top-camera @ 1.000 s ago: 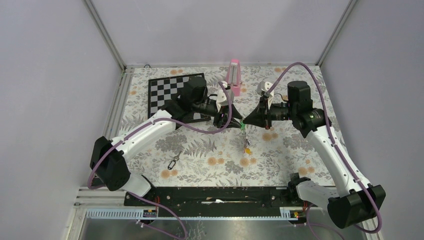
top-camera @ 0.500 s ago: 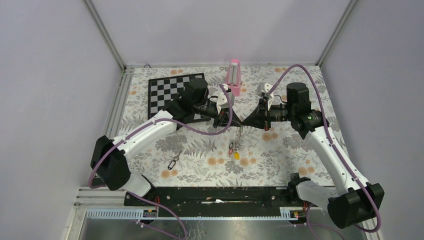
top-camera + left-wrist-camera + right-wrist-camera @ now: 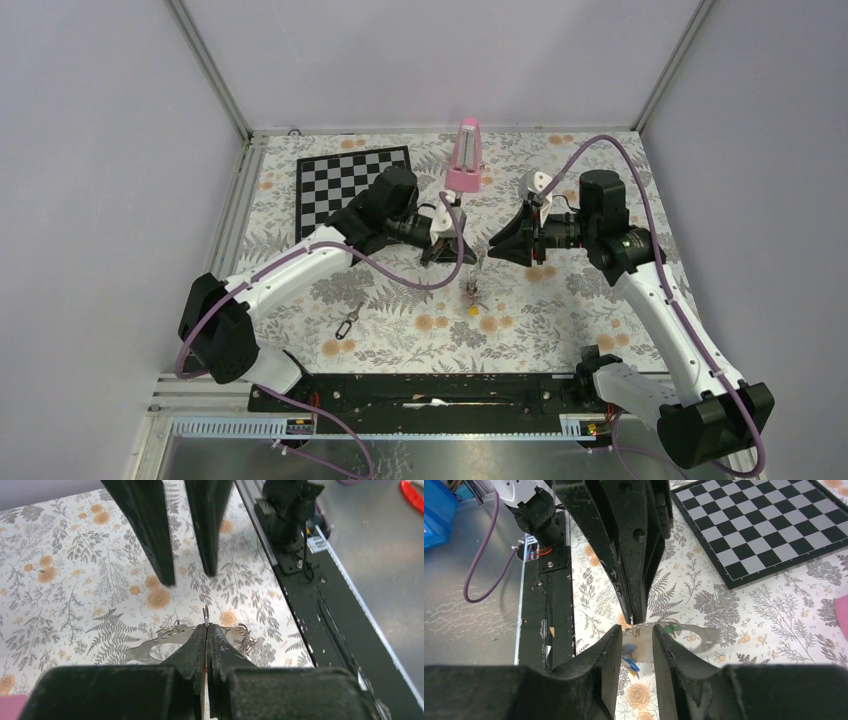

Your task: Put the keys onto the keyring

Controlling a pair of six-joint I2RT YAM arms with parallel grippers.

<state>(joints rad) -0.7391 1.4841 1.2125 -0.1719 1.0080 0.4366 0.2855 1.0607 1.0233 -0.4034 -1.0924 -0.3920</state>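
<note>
The left gripper (image 3: pixel 206 632) is pinched tight on the thin grey-silver wire keyring (image 3: pixel 204 615) — a hold that seems meant to keep the floppy loop up and steady. Facing it, the right gripper (image 3: pixel 634 635) stands a little parted, around nothing — likely free to fetch a key. The small metal keys with oval coloured tags (image 3: pixel 470 296) are bunched below the jaws, on the near side of the tall pink tapered tower (image 3: pixel 466 155).

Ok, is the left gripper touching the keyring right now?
Touching. The left wrist view shows the left gripper shut on the keyring, with its thin wire poking out from between the closed fingertips.
</note>
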